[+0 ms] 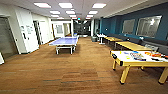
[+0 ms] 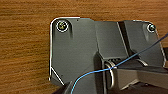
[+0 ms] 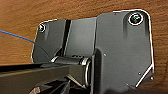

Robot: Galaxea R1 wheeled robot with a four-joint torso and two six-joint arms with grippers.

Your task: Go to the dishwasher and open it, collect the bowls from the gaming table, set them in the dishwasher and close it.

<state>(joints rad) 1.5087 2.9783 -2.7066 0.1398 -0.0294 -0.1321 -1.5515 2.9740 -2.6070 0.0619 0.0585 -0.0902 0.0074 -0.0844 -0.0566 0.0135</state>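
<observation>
A long room with a brown wooden floor (image 1: 75, 72) runs ahead of the robot, with rows of ceiling lights (image 1: 66, 5) above and a blue wall (image 1: 112, 25) with windows on the right. In the middle distance stands one blue table-tennis table (image 1: 63, 41). Along the blue wall stand two tables with yellow wood tops (image 1: 130, 45), one behind the other. Nearest, at the right edge, is the gaming table (image 1: 125, 58), white-topped on yellow legs, with several small coloured things lying on it; these are probably the bowls (image 1: 150, 54), but they are too blurred to count or to sort by colour. The dishwasher cannot be made out anywhere in the room. Both wrist cameras look down over the robot's own dark plates at bare floor, each with a thin blue cable (image 2: 100, 71) crossing it, so whether either hand is released or clenched cannot be told; nothing appears to be carried. The step in hand looks like driving, and it is done well by holding a straight line down the open floor, well apart from the gaming table's near corner and the blue table.
</observation>
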